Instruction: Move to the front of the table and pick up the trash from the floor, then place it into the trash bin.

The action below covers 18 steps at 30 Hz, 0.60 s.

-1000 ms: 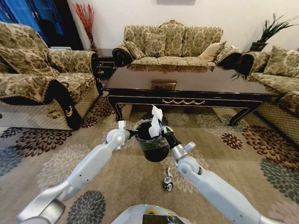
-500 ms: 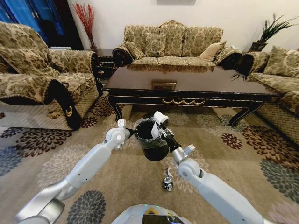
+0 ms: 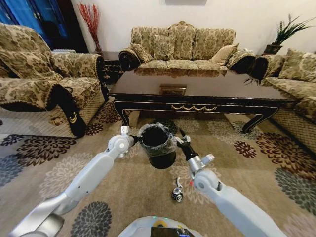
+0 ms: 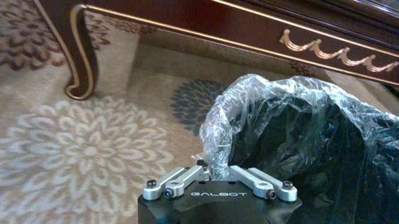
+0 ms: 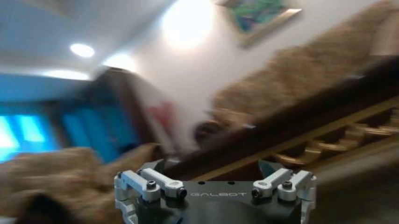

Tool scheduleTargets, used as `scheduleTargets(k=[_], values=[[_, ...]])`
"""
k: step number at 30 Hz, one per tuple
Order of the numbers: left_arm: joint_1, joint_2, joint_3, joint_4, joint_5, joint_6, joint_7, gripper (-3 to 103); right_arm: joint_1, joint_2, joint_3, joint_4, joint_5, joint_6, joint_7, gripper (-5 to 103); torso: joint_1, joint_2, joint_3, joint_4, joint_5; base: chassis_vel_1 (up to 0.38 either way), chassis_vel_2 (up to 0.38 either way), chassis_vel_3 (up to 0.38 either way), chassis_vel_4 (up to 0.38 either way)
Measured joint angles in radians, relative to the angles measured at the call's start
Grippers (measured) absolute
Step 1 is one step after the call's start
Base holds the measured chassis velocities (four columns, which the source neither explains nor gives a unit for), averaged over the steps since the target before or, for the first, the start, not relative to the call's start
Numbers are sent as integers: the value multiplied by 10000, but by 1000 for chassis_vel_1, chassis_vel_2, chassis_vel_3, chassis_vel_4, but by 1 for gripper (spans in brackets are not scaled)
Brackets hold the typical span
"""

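Note:
The trash bin (image 3: 159, 150), black with a clear liner (image 4: 262, 107), hangs tilted above the rug in front of the table (image 3: 197, 89). My left gripper (image 3: 131, 140) is shut on the liner at the bin's rim, and its fingers (image 4: 181, 179) pinch the plastic in the left wrist view. At the opposite side of the rim my right gripper (image 3: 178, 140) is open, with nothing between its fingers (image 5: 140, 184). One piece of the trash, a small dark-and-silver can-like thing (image 3: 177, 194), lies on the rug below my right forearm.
A patterned armchair (image 3: 44, 84) stands at the left, a sofa (image 3: 182, 47) behind the table and another sofa (image 3: 296, 79) at the right. A carved table leg (image 4: 78, 56) is close to the bin. Open flowered rug (image 3: 123, 192) lies between me and the table.
The white paper that my right gripper held over the bin has gone from sight into it. The right gripper has opened and drawn back to the rim. The left gripper still holds the bin.

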<state>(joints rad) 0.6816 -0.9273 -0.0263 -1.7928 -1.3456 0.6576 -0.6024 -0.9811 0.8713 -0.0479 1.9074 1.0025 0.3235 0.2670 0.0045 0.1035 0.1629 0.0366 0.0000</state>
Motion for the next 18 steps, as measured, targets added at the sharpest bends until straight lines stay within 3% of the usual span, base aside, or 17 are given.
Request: scheduleTargets(k=[2, 3, 4, 7, 8, 12, 13, 14, 17, 18], values=[[281, 351, -393, -319, -85, 23, -20, 3, -182, -31, 336, -148, 93, -964, 1751, 100, 0, 0, 0, 2, -1, 0, 0, 0, 0], [281, 351, -393, -319, -85, 23, -20, 3, -182, -31, 336, -148, 93, -964, 1751, 100, 0, 0, 0, 2, -1, 0, 0, 0, 0], [475, 605, -608, -523, -110, 24, -35, 3, -353, -122, 438, -153, 245, -2185, 3304, 100, 0, 0, 0, 2, -1, 0, 0, 0, 0], [843, 993, -913, -817, -114, 34, -67, 3, -803, -181, 645, -192, 1062, -4062, 5666, 100, 0, 0, 0, 2, 0, 0, 0, 0, 0], [843, 993, -913, -817, -114, 34, -67, 3, -803, -181, 645, -192, 1062, -4062, 5666, 100, 0, 0, 0, 2, 0, 0, 0, 0, 0], [1469, 1295, -1352, -1293, -78, 38, -93, 3, -1425, 781, 1532, -288, 3080, -4801, 8009, 100, 0, 1, -1, 0, -2, 0, 0, 0, 0], [1469, 1295, -1352, -1293, -78, 38, -93, 3, -1425, 781, 1532, -288, 3080, -4801, 8009, 100, 0, 1, -1, 0, -2, 0, 0, 0, 0], [1724, 1379, -1518, -1446, -38, 38, -97, 3, -1618, 1377, 2015, -370, 3468, -4860, 8743, 100, 0, 1, -1, 1, -3, 0, 0, 0, 0], [2117, 1467, -1819, -1650, 43, 38, -100, 3, -1839, 2590, 2730, -608, 3648, -4815, 9605, 100, 0, 1, -1, 1, -3, 0, 0, 0, 0], [2117, 1467, -1819, -1650, 43, 38, -100, 3, -1839, 2590, 2730, -608, 3648, -4815, 9605, 100, 0, 1, -1, 1, -3, 0, 0, 0, 0]])
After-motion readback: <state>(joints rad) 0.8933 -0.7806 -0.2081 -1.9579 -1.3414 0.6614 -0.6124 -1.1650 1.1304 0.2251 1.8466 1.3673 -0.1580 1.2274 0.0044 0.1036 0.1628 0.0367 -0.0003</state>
